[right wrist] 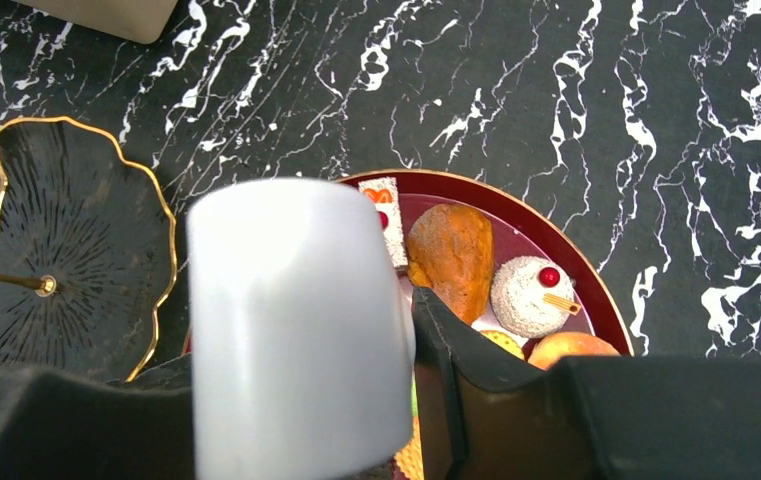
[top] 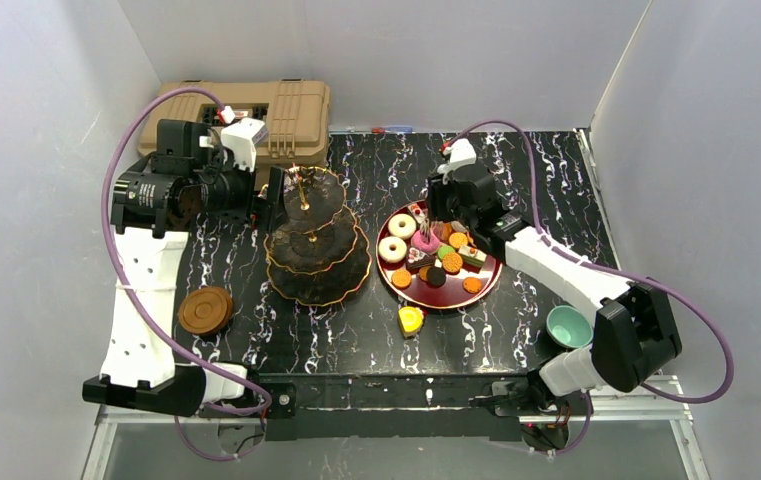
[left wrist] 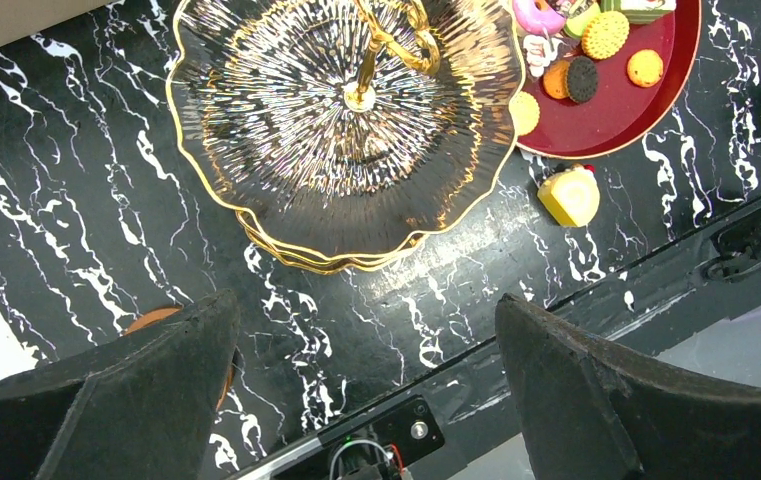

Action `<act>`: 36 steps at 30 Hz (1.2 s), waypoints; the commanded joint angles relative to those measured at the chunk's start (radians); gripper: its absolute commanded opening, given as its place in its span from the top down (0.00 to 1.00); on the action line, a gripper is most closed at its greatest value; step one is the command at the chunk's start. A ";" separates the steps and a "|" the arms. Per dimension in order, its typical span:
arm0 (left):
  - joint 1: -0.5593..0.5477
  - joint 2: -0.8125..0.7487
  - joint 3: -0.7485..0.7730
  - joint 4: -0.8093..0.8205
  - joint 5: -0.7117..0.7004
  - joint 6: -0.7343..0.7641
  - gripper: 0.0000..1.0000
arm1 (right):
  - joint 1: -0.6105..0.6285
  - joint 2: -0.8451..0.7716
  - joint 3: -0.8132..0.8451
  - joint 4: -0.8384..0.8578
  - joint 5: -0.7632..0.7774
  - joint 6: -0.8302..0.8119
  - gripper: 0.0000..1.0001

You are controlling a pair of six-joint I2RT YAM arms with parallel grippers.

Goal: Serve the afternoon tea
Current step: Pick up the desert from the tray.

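In the right wrist view my right gripper (right wrist: 301,340) is opening around a white cup (right wrist: 296,300), over the near-left part of the red plate (right wrist: 556,240) of toy sweets. From above, this gripper (top: 446,205) hangs over the plate's far edge (top: 486,285) and hides the cup. The dark three-tier stand (top: 316,240) with gold rims stands left of the plate. My left gripper (top: 276,195) is open beside the stand's top, with nothing between its fingers (left wrist: 156,390); the top tier (left wrist: 286,130) lies ahead of it. A yellow cake (top: 411,320) lies on the table.
A teal cup (top: 567,326) sits near the right arm's base. Brown saucers (top: 206,310) are stacked at the left front. The tan case (top: 256,110) stands at the back left, behind the left arm. White walls close in three sides.
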 commanded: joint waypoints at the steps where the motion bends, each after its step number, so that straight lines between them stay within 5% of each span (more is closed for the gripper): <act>1: 0.004 -0.038 -0.006 0.010 0.011 0.017 0.02 | 0.034 0.009 0.000 0.116 0.077 -0.010 0.50; 36: 0.004 -0.054 -0.006 0.019 0.032 0.039 0.03 | 0.057 0.035 -0.042 0.179 0.135 0.062 0.42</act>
